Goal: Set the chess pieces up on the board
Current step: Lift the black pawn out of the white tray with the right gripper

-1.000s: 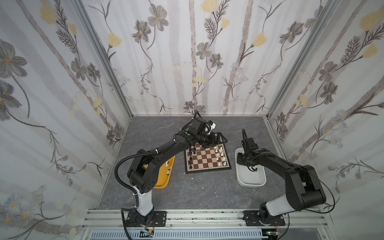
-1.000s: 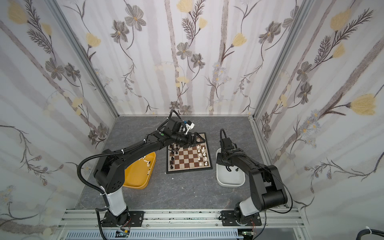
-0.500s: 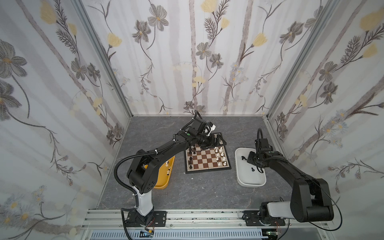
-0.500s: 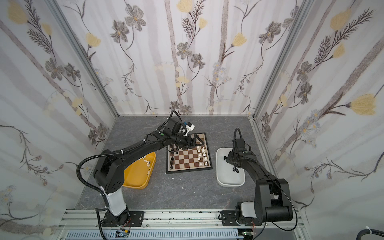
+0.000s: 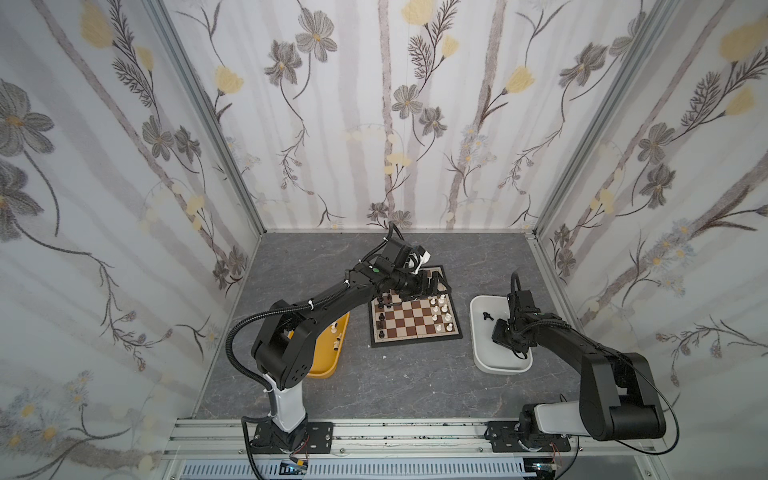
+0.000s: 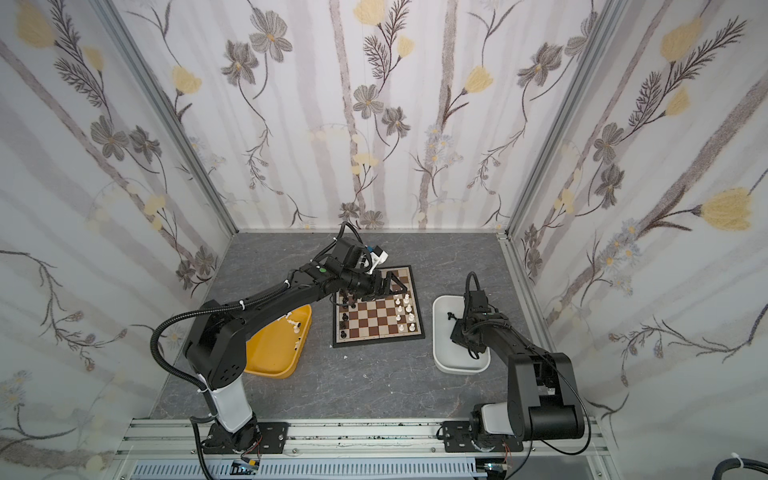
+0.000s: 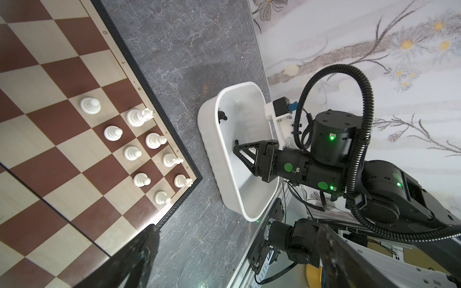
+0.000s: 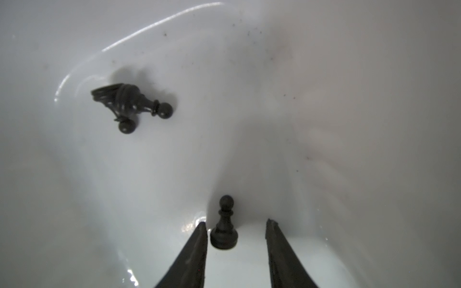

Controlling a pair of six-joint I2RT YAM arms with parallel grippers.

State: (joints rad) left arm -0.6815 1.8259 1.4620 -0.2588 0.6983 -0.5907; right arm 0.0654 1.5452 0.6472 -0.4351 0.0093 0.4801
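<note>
1. The board [image 5: 415, 322] is laid flat on the grey table [image 5: 374, 395], between a yellow tub [image 5: 326, 368] and a white tub [image 5: 498, 361]; it is shown in both top views.
2. Along the board edge nearest the white tub, the white chess pieces [image 7: 139, 117] are stood in two files; along the opposite edge the black chess pieces [image 5: 381, 333] are stood, partly hidden by the left arm [image 5: 332, 299].
3. A few spare white pieces [image 6: 296, 327] are seen lying in the yellow tub.
4. The left jaws are held wide open above the far end of the board; nothing is held between them.
5. The right jaws are lowered into the white tub and spread apart; a black pawn [image 8: 223, 229] is framed between their tips, just beside one tip and clear of the other, so it is not gripped.
6. Two more black pieces [image 8: 129, 104] are seen on their sides, touching each other, elsewhere in the same tub.
</note>
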